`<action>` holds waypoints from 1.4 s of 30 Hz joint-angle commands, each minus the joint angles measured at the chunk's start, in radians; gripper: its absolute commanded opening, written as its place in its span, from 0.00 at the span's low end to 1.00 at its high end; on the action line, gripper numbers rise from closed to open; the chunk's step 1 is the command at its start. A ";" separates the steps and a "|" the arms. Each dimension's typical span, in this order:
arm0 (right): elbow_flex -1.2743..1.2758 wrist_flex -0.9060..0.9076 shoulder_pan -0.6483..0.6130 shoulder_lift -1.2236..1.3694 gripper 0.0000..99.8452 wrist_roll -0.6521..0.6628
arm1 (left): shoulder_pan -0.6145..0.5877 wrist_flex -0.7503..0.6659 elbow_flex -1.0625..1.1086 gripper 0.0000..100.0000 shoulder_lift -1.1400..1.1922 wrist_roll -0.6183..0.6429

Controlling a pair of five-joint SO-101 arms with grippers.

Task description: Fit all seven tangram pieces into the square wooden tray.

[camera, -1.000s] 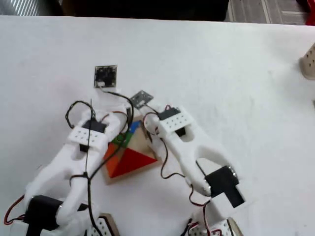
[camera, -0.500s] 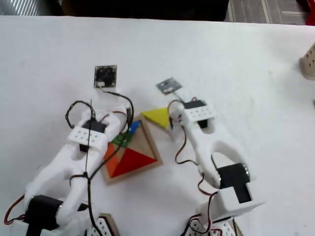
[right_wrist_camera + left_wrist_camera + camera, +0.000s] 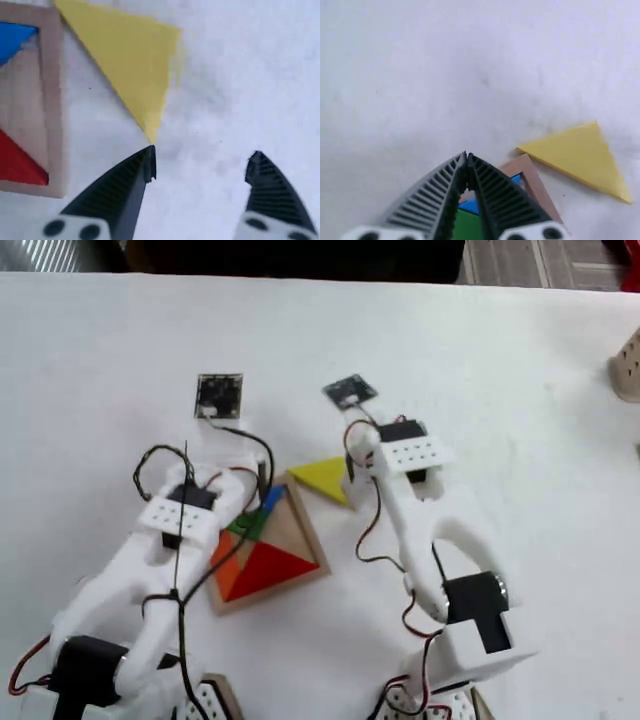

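Left arm: its gripper (image 3: 467, 156) has the fingers closed on nothing and hangs over the far corner of the tray (image 3: 311, 532). Tray: it sits on the bench (image 3: 450, 360) between the two arms and holds a red piece (image 3: 270, 565), an orange piece (image 3: 225, 560), a green piece (image 3: 243, 525) and a blue piece (image 3: 270, 500). A patch of bare wood is left along its right rim. Yellow triangle (image 3: 322, 478): it lies flat on the bench outside the tray, just beside the far corner. Whether it touches the rim cannot be told. Its long edge faces the tray at an angle to the rim, and one sharp tip points back toward the right arm. Right arm: its gripper (image 3: 202, 160) has the fingers spread wide and empty, low over the bench. The triangle lies ahead of these fingers and off to their tray side, with its near tip just beyond the tray-side finger and not between the two. Judged from this layout, the right arm is the better placed to take the triangle. It would need to shift toward the tray so that the fingers straddle the piece across its short width.
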 commanded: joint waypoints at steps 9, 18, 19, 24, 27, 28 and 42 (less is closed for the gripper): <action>-0.055 -0.093 -0.136 0.105 0.34 0.325 | -0.084 -0.077 -0.054 0.02 -0.002 -0.071; -0.141 -0.101 -0.191 0.124 0.34 0.256 | -0.084 -0.077 -0.048 0.02 -0.001 -0.072; -0.140 -0.099 -0.196 0.125 0.34 0.256 | -0.084 -0.077 -0.048 0.02 -0.001 -0.072; -0.137 -0.101 -0.186 0.151 0.34 0.256 | -0.084 -0.077 -0.054 0.02 0.033 -0.072; -0.141 -0.102 -0.166 0.168 0.34 0.269 | -0.082 -0.086 -0.101 0.02 0.113 -0.072; -0.141 -0.102 -0.163 0.174 0.34 0.285 | -0.082 -0.083 -0.126 0.02 0.145 -0.072; -0.140 -0.160 -0.160 0.196 0.34 0.413 | -0.079 -0.081 -0.215 0.02 0.259 -0.072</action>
